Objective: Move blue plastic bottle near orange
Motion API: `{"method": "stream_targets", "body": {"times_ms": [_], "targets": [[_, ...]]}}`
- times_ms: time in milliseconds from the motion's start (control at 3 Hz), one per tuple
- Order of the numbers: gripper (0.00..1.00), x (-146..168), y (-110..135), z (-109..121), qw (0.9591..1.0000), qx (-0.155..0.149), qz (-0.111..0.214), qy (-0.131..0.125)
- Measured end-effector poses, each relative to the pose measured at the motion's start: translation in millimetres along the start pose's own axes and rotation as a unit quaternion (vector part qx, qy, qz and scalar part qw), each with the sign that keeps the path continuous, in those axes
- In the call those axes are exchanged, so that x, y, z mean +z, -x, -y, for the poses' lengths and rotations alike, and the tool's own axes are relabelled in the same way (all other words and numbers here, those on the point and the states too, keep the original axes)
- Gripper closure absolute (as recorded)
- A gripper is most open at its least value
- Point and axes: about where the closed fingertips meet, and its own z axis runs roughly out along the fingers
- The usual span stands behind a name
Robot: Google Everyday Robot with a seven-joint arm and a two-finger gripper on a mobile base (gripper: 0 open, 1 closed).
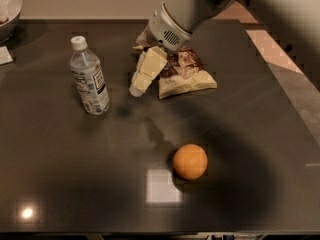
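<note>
1. We are seeing the blue plastic bottle (90, 79) standing upright, cap up, on the far left part of the bench (60, 184). It is well apart from the orange (190, 161), which is sitting at the near middle, so we are judging the move as not yet made.
2. The gripper (136, 89) is hanging just right of the bottle without touching it, slanting down and to the left. It is open, and it is carrying nothing.
3. We are reading that slant as a side approach, since a tall upright bottle is best taken around its body.
4. The snack bag (192, 79) is lying behind the gripper, off the line from bottle to orange.
</note>
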Motion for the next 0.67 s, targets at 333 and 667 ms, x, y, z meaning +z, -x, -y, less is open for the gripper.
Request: {"method": "stream_targets", "body": {"times_ms": [333, 667], "targets": [[0.0, 21.2, 21.9, 4.9, 0.9996, -0.003, 0.024, 0.015], [0.0, 39.4, 35.9, 9.4, 0.999, -0.001, 0.038, 0.025]]}}
